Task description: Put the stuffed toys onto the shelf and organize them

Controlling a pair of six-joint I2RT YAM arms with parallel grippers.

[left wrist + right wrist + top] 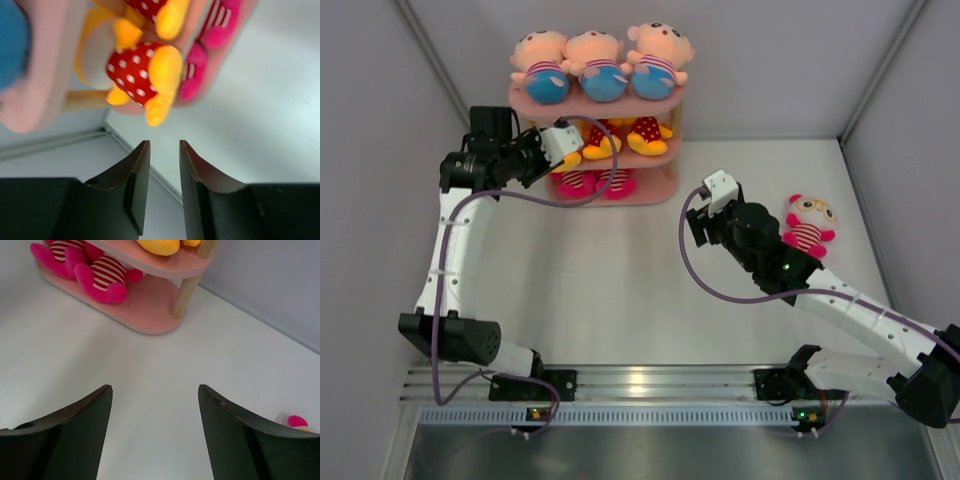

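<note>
The pink shelf stands at the back centre. Three peach-headed toys sit on its top board, yellow polka-dot toys on the middle board, and pink striped toys on the bottom board. One pink-white striped toy lies on the table at the right. My left gripper is at the shelf's left end, slightly open and empty, just short of a yellow polka-dot toy. My right gripper is wide open and empty, over the table between the shelf and the loose toy.
Grey enclosure walls close in the table on the left, back and right. A metal rail carrying both arm bases runs along the near edge. The shelf's wooden post faces the right gripper.
</note>
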